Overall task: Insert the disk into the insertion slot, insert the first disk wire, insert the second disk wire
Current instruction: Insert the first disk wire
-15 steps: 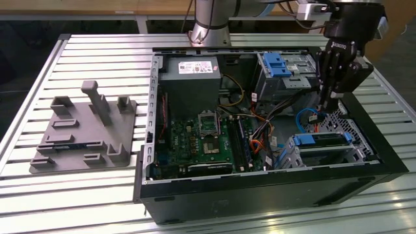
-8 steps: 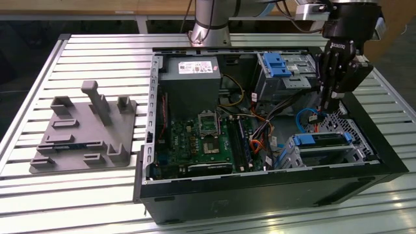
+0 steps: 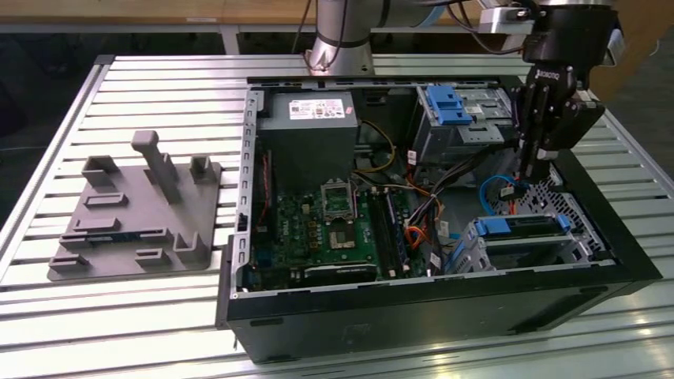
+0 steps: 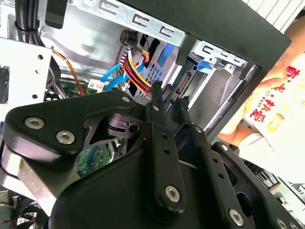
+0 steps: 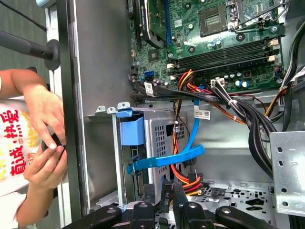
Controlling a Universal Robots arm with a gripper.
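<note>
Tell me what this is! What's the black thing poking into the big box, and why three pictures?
The big box is a computer case lying open on a metal table. The black thing is a robot arm's gripper, its hand. One picture comes from a camera standing off the arm. The other two come from small cameras riding on the arm's wrist, looking past the gripper into the case. Inside are a green circuit board and coloured wires. The disk, silver in a blue frame, already sits in its metal cage, the insertion slot. The gripper hangs close by, among the wires; I can't tell if it holds anything. A grey stand lies on the table, and a person's hands are beside the case.
</note>
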